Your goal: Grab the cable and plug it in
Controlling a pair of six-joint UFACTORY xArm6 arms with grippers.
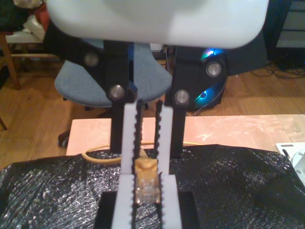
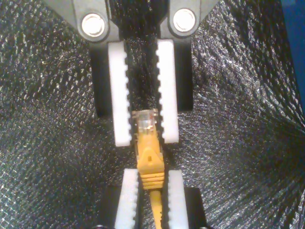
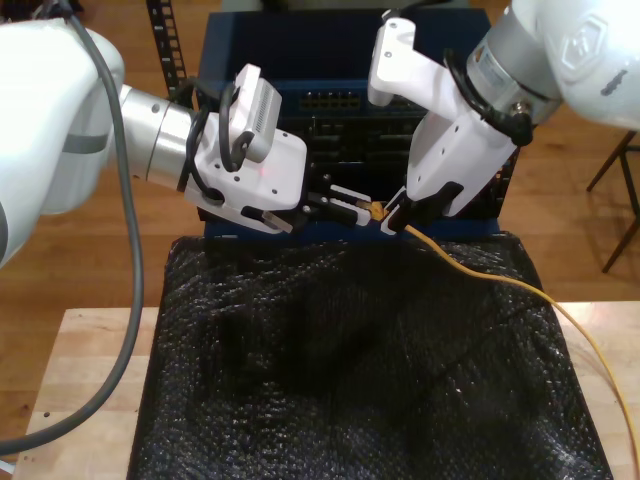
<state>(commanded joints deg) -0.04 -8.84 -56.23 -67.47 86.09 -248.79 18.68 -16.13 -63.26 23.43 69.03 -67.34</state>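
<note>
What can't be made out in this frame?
- Port for the plug: in the exterior view, the blue rack's sockets are dark, small and partly behind the arms.
- The cable's far end: cut off at the exterior view's right edge.

Yellow-orange cable (image 3: 520, 287), clear plug (image 2: 145, 120); glossy black crinkled sheet (image 3: 350, 380); white ridged fingers (image 2: 119, 90).

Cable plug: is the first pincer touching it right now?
Touching. The first wrist view shows my first pincer shut on the cable at its plug, with both toothed fingers against the plug's sides.
</note>
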